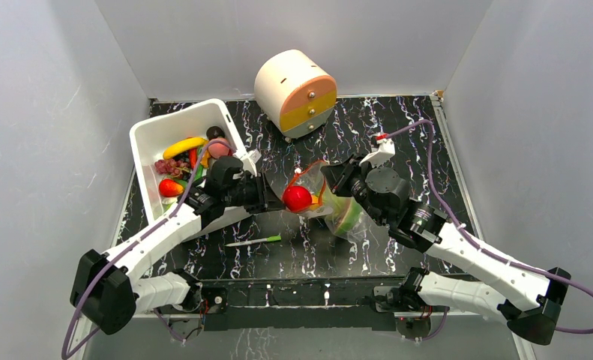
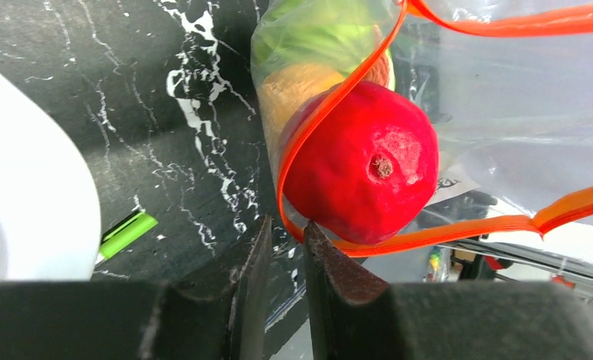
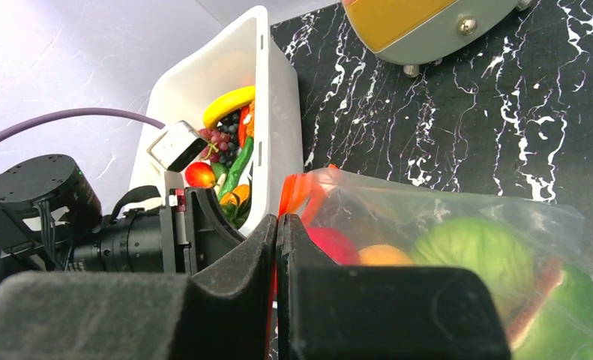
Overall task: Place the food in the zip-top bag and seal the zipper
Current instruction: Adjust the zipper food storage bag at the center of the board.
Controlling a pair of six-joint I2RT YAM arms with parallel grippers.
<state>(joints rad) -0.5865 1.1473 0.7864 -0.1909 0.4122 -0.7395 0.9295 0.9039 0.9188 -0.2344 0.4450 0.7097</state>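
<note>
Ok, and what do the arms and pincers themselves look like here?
The left arm and right arm are white shell links with black joint housings. A purple cable trails along each. The left pincer and right pincer each have two matte black wedge-shaped fingers. Small white markings show on the wrist housings.

No legible text, label, brand or number on anything.

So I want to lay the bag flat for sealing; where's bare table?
Bare tabletop lies right of the drawer unit and around the green stick. It is crowded between the white bin and the zip-top bag.
</note>
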